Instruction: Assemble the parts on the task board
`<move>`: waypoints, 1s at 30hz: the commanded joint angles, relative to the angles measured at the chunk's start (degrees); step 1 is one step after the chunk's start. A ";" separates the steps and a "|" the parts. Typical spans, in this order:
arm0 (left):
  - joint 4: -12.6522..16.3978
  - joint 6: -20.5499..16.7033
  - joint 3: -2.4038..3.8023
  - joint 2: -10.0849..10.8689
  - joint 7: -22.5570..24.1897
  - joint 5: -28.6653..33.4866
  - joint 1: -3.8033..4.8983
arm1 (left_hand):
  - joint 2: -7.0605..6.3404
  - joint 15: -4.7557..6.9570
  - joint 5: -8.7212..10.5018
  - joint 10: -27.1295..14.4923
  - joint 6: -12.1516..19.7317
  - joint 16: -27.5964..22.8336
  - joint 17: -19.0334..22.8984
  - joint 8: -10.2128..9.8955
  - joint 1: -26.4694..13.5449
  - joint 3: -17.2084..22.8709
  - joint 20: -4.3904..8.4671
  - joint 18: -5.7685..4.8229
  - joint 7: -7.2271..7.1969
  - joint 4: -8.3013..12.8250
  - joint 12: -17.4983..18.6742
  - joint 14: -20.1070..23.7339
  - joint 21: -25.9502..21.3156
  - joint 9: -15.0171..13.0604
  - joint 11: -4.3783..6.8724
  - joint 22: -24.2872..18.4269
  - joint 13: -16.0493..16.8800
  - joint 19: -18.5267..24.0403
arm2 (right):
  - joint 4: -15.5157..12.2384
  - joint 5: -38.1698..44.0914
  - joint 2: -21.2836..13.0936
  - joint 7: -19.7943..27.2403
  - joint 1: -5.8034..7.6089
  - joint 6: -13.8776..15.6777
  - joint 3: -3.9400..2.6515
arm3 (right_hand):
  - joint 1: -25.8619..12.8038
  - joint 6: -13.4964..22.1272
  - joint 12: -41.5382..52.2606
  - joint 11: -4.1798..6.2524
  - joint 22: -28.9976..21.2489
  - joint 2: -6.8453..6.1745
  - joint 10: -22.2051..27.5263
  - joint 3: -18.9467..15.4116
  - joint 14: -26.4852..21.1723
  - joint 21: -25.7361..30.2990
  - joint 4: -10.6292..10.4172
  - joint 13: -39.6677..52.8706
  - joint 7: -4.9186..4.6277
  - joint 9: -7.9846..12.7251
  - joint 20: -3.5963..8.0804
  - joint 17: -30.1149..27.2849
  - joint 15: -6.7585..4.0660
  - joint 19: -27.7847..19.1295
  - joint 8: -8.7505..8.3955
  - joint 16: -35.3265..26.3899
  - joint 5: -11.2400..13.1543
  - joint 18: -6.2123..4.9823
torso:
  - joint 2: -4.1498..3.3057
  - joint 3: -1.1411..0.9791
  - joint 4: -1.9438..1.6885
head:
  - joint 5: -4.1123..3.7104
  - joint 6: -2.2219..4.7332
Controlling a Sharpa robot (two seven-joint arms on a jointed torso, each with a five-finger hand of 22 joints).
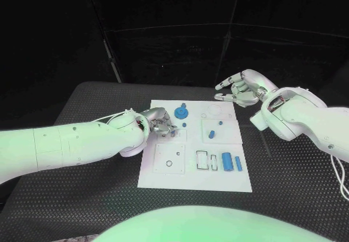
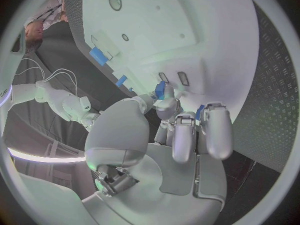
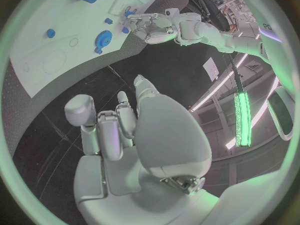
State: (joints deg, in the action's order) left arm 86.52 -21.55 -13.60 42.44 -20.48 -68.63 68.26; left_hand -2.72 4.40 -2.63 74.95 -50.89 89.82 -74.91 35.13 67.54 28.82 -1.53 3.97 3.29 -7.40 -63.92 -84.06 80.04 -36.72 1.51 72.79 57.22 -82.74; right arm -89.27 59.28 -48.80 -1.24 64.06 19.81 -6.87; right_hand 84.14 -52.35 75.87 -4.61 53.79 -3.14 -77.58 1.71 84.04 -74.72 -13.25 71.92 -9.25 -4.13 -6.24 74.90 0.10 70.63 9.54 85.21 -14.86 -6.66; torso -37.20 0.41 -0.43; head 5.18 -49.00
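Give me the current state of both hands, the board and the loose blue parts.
Left hand: on the board's left side, fingers closed on a small blue part.
Right hand: empty, fingers curled, raised beyond the board's far right corner.
Board: flat on the table.
Gear: lying on the board's far end.
Cylinder: lying on the board near its right edge.

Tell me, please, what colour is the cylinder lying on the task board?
Blue cylinder, clearest in the head view.

The white task board lies flat mid-table. On it lie blue parts: a gear-like disc near its far edge, a small peg at the middle, and 2 cylinders side by side toward the near right.
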 commanded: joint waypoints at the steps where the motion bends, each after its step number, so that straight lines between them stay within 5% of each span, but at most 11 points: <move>1: -0.02 1.36 0.04 -0.06 -1.20 -0.55 -0.01 | 0.14 0.48 -0.20 0.37 0.05 0.18 -15.09 0.34 0.58 9.22 0.11 -0.47 -0.44 8.92 -0.34 -5.94 0.10 -0.10 -0.05 -0.06 0.10 -0.30 | -0.06 0.15 0.04 0.58 0.10 -0.44 -0.03 | -0.17 -0.29 -0.09 0.42 0.05 0.36 0.06 -0.15 3.59 0.28 0.22 -0.02 0.03 0.05 0.15 4.61 -0.24 -0.34 0.27 -0.27 -0.21 -0.12 | 0.04 -0.05 -0.07 | -0.03 -0.11; 30: 0.39 4.89 0.04 0.03 -2.20 0.15 -0.15 | -0.09 0.48 -0.21 0.50 0.00 0.18 -15.09 0.52 0.32 9.56 0.12 -0.48 -0.48 8.83 -0.48 -5.94 0.12 -0.24 -0.03 0.01 0.22 -0.31 | 0.21 0.51 0.46 0.94 0.09 -0.87 -0.03 | -0.23 -0.27 -0.12 0.43 -0.01 0.62 0.07 -0.10 3.60 0.32 0.18 -0.06 0.03 0.09 0.16 4.61 -0.25 -0.32 0.28 -0.28 -0.49 -0.13 | 0.07 -0.01 -0.13 | -0.05 -0.75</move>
State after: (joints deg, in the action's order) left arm 86.84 -18.12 -13.43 42.42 -21.30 -68.61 68.23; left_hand -2.68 4.40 -2.65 74.96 -51.03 89.82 -74.91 35.27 67.59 29.13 -1.54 3.97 3.20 -7.42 -64.15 -84.05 80.04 -36.83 1.52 72.79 57.35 -82.74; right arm -89.01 59.55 -48.39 -0.96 64.05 19.31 -6.86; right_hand 83.90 -52.35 75.88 -4.61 53.79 -2.90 -77.58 1.71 84.04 -74.72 -13.25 71.92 -9.25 -4.14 -6.24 74.94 0.10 70.63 9.54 85.21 -15.19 -6.66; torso -37.17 0.37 -0.49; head 5.11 -49.73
